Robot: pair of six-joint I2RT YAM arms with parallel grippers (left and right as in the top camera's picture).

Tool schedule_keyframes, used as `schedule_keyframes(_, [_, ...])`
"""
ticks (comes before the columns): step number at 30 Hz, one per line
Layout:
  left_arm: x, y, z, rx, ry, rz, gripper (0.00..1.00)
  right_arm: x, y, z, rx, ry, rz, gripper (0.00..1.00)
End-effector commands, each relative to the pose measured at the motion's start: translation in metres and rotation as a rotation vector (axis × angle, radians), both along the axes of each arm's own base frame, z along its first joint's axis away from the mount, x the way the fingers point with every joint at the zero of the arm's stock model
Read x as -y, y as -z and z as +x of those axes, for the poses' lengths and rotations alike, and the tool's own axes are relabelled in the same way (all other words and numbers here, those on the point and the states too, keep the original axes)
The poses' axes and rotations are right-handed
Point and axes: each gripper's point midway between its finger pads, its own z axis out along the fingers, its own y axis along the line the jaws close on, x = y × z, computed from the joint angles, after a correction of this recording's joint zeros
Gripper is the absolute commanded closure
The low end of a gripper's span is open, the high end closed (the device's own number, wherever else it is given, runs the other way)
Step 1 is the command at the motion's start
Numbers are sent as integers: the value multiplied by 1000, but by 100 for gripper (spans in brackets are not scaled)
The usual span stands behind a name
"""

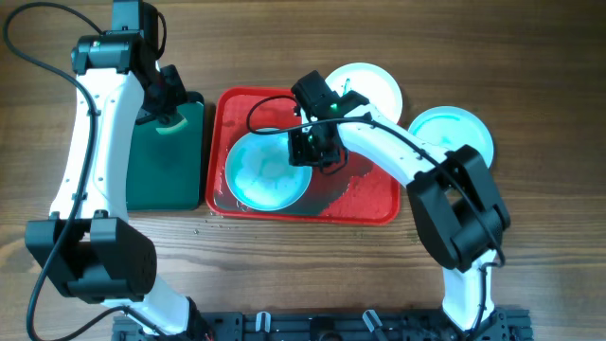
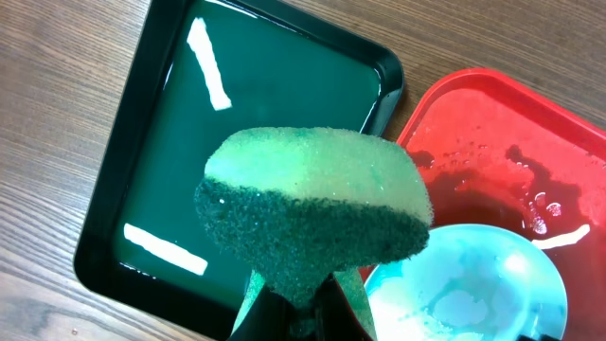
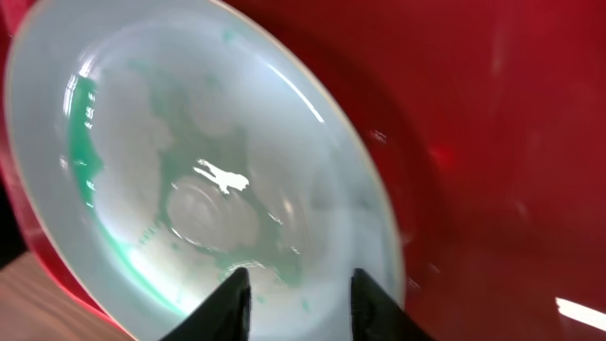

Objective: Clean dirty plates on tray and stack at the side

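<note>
My left gripper (image 1: 169, 106) is clamped on the green sponge (image 2: 312, 204) over the dark green tray (image 1: 156, 166), one smeared plate (image 1: 263, 178) sits at the red tray's (image 1: 369, 204) 9 o'clock side, and my right gripper (image 3: 303, 296) hangs at the plate's 2 o'clock edge, jaws partly spread, gripping nothing.
</note>
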Motion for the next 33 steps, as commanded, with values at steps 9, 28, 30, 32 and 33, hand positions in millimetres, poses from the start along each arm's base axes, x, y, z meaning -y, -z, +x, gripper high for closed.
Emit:
schedule_keyframes(9, [0, 0, 2, 8, -21, -14, 96, 39, -2, 9, 33, 61, -151, 53])
schedule_keyframes(28, [0, -1, 3, 13, -21, -14, 96, 26, 31, 8, -94, 28, -18, 57])
schedule_keyframes(30, [0, -1, 4, 15, -21, -14, 96, 25, 31, 8, -101, 31, -5, 61])
schedule_keyframes(32, [0, -1, 4, 16, -21, -14, 96, 20, 33, 8, -109, 29, 21, 62])
schedule_keyframes(33, [0, -1, 4, 16, -21, -14, 96, 16, 34, 7, -120, 25, 40, 64])
